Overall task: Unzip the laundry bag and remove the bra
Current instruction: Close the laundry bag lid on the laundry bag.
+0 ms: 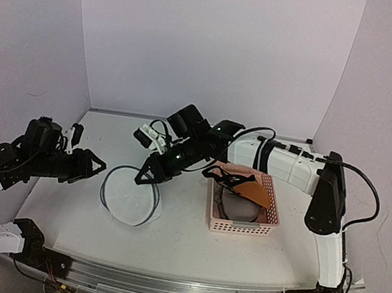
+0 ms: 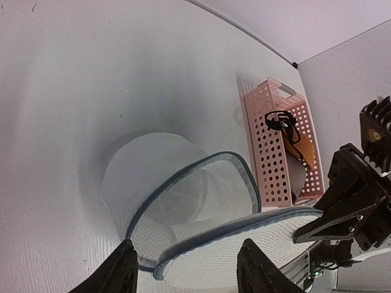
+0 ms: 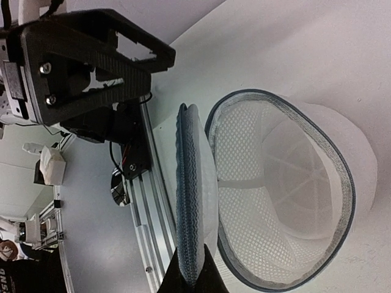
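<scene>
Left of centre on the worktop (image 1: 189,250), the laundry bag (image 1: 130,199) lies with its dark-rimmed mouth unzipped and gaping, white mesh walls showing inside. Its round lid (image 3: 197,195) is swung up on edge beside the mouth, and the right tool (image 1: 141,178) has its fingers pressed together on the lid's zipper rim, pinching it. The left tool (image 1: 98,168) hangs just beside the bag's left rim with its fingers spread, gripping nothing; whether it touches the mesh I cannot tell. To the right of the bag stands a pink basket (image 1: 243,228), and the bra (image 1: 247,188) lies in it, orange-brown cup uppermost, thin black straps looped at the far end.
</scene>
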Tool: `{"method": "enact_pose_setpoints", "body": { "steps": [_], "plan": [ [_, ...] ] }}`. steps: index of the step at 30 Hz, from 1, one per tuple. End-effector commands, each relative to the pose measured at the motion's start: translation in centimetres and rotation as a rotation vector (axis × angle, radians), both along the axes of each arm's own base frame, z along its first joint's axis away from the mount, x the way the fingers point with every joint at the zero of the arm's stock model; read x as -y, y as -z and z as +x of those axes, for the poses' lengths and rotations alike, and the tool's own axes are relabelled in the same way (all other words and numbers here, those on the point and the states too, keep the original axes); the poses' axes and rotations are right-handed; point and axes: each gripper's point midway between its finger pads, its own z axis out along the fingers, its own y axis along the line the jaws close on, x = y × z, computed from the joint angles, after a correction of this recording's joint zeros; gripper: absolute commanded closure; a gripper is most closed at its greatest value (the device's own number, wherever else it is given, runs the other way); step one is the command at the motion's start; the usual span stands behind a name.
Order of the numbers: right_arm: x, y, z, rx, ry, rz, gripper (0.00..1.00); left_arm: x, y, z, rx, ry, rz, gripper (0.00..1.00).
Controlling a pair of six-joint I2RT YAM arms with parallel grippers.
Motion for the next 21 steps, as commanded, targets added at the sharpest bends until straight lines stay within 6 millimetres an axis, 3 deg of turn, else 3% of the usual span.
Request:
{"method": "enact_pose_setpoints", "body": {
  "steps": [1,7,12,21],
  "plan": [
    [0.8,-2.9,-1.9,-0.066,-0.042,0.063,1.00,1.1,-3.3,0.3,0.088,0.063,-0.035,0.44],
    [1.6,0.4,0.8,-0.098,0.085,-0.019,1.00,1.9,-3.8,0.4,0.106,0.103,-0.046,0.44],
    [0.2,1.3,2.2,-0.148,0.114,0.019,1.00,2.6,-3.7,0.3,0.111,0.143,-0.064,0.44],
    [-1.1,3.5,5.1,-0.303,0.145,0.102,1.00,4.3,-0.3,0.0,0.056,0.226,-0.084,0.45]
  ]
}}
